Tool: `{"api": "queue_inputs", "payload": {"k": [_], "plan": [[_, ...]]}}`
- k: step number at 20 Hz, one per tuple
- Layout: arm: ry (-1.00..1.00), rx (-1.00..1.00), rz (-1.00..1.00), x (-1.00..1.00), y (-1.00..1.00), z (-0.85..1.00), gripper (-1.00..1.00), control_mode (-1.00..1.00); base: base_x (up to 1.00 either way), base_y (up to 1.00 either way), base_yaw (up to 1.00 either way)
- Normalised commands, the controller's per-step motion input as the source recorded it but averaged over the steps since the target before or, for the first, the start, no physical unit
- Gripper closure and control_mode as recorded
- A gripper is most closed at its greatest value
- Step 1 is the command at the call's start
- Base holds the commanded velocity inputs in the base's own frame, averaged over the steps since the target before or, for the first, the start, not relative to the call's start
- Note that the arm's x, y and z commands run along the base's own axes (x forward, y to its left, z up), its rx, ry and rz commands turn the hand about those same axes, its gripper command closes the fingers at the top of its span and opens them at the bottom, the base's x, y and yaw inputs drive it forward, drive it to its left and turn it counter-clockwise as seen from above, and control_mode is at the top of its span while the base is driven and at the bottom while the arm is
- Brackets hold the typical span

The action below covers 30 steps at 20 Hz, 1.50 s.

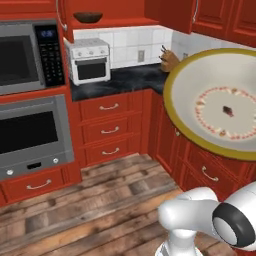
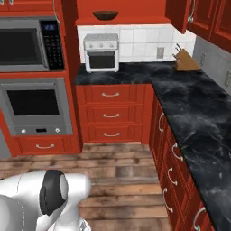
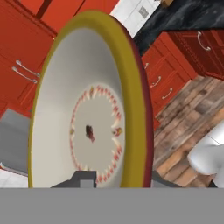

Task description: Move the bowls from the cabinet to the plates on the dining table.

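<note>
Filling the near right, the cream bowl (image 1: 220, 102) rides tilted on its edge, its rim pinched at the bottom between the closed fingers (image 3: 87, 178), hollow facing the hand. Its wooden twin (image 2: 105, 15) sits far off on the red cabinet shelf (image 2: 122, 20), upper left. Neither plates nor dining table are visible, so which way the carry must go cannot be told.

Cream bowl (image 1: 220, 102): smooth matt ceramic look, ochre rim, reddish dotted ring. Dark bowl (image 2: 105, 15): brown wood. Cabinet (image 2: 122, 10): red painted wood, panelled doors. Tabletop (image 2: 198, 117): black marble, white veining, slight sheen. Drawer handles (image 2: 110, 94): silvery metal. Floor (image 1: 90, 200): rough, weathered wood planks. Backsplash (image 2: 140, 43): smooth white tile. Toaster oven (image 2: 101, 53): white, smooth casing.
</note>
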Motion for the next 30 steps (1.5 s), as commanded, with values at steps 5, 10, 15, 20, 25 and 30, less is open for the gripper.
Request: {"api": "queue_inputs", "payload": {"k": [5, 10, 15, 20, 25, 30], "plan": [[0.00, 0.00, 0.00, 0.00, 0.00, 0.00, 1.00, 1.00, -0.92, 1.00, -0.02], [0.00, 0.00, 0.00, 0.00, 0.00, 0.00, 1.00, 1.00, -0.28, 0.64, 0.26], [0.00, 0.00, 0.00, 0.00, 0.00, 0.00, 1.00, 1.00, 0.00, 0.02, 0.50], [0.00, 0.00, 0.00, 0.00, 0.00, 0.00, 1.00, 1.00, 0.00, 0.00, 0.50], [0.00, 0.00, 0.00, 0.00, 0.00, 0.00, 1.00, 1.00, 0.00, 0.00, 0.50], [0.00, 0.00, 0.00, 0.00, 0.00, 0.00, 1.00, 1.00, 0.00, 0.00, 0.50]]}}
